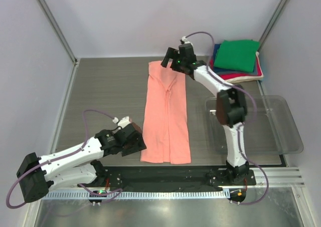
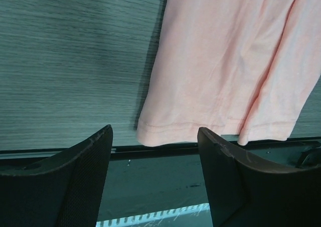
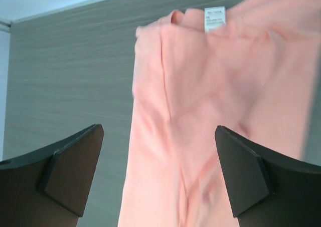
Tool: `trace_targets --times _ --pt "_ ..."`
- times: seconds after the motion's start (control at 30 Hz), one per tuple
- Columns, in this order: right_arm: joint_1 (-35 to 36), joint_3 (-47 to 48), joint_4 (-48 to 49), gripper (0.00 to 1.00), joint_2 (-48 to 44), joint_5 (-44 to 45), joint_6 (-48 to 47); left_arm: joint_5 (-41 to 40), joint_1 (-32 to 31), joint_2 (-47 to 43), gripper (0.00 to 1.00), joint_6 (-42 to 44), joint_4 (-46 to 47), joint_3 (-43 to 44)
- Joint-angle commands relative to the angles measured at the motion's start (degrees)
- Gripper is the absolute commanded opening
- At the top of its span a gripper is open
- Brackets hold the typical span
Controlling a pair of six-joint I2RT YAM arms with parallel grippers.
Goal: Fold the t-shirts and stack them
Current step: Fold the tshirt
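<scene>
The salmon-pink t-shirt [image 1: 166, 114] lay flat on the grey worktop [image 1: 100, 96], near its middle. It was folded lengthwise into a long narrow strip, with the neck at the far end and the hem at the near edge. In the right wrist view its small white neck label [image 3: 214, 17] showed at the far end of the cloth.

The left fingers [image 1: 135, 142] were low over the worktop, just beside the near left corner of the shirt. In the left wrist view they [image 2: 80, 177] stood apart, with nothing between them, and the hem [image 2: 200, 129] lay just ahead of the tips.

The right fingers [image 1: 169, 56] were above the far end of the shirt, at the neck. They [image 3: 65, 172] were spread wide and held nothing.

At the far right corner there was a stack of folded shirts: a green one [image 1: 238, 54] on top, then navy [image 1: 216, 49], red [image 1: 230, 76] and cream [image 1: 251, 78] below. A clear tray [image 1: 293, 132] lay on the right side, near this stack.
</scene>
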Motion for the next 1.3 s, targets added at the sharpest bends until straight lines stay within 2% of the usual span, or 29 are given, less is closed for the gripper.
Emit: trace_targets --times 0.0,0.07,0.1,0.17,0.27,0.3,0.4,0.57,0.7,0.9,1.03,1.1,1.13,1.27 --pt "3.5 -18.6 -3.3 1.0 -24.3 6.0 -4.6 -0.3 -0.4 -1.9 0.69 0.6 4.9 -2.2" --pt "7.3 -27.8 -6.1 1.0 -32.0 13.2 -5.4 0.9 -0.4 -3.3 0.69 0.3 6.5 -4.7" --pt "12.1 -35.2 -10.4 1.0 -39.1 16.5 -4.6 1.1 -0.5 -3.8 0.69 0.3 8.0 -5.5" --pt "18.0 -42.3 -14.8 1.0 -45.3 22.9 -1.7 1.4 -0.5 -5.2 0.69 0.6 8.9 -7.0" --pt "26.0 -57.8 -21.2 1.0 -56.8 24.5 9.9 1.7 -0.7 -5.8 0.69 1.2 9.1 -7.4" --pt "28.0 -66.1 -21.2 0.97 -62.5 23.8 13.3 1.9 -0.8 -5.9 0.69 1.4 9.3 -7.6" --pt "35.6 -77.4 -21.2 0.89 -68.2 22.6 23.4 2.2 -0.9 -6.2 0.68 1.3 10.4 -9.0" --pt "46.2 -82.7 -24.3 0.77 -73.3 25.4 35.5 2.5 -0.9 -7.6 0.67 0.4 11.4 -11.3" --pt "49.2 -84.3 -23.6 0.68 -70.9 26.3 38.2 2.7 -0.9 -9.2 0.67 -0.3 11.6 -12.1" --pt "49.7 -86.2 -18.9 0.58 -67.1 26.1 38.6 3.9 -1.0 -9.4 0.66 -1.3 11.9 -13.9" --pt "49.6 -87.6 -17.8 0.45 -67.0 25.9 39.0 4.1 -1.5 -9.5 0.63 -2.4 12.1 -15.6" --pt "49.6 -88.3 -17.7 0.41 -67.6 25.9 39.2 4.1 -1.8 -9.8 0.63 -3.4 12.2 -16.4" --pt "49.7 -88.5 -17.7 0.36 -67.8 25.9 39.2 4.2 -2.0 -9.7 0.62 -3.7 12.4 -16.8" --pt "49.6 -89.5 -17.4 0.29 -68.8 25.9 39.8 4.7 -2.6 -9.6 0.59 -5.1 15.2 -18.5"
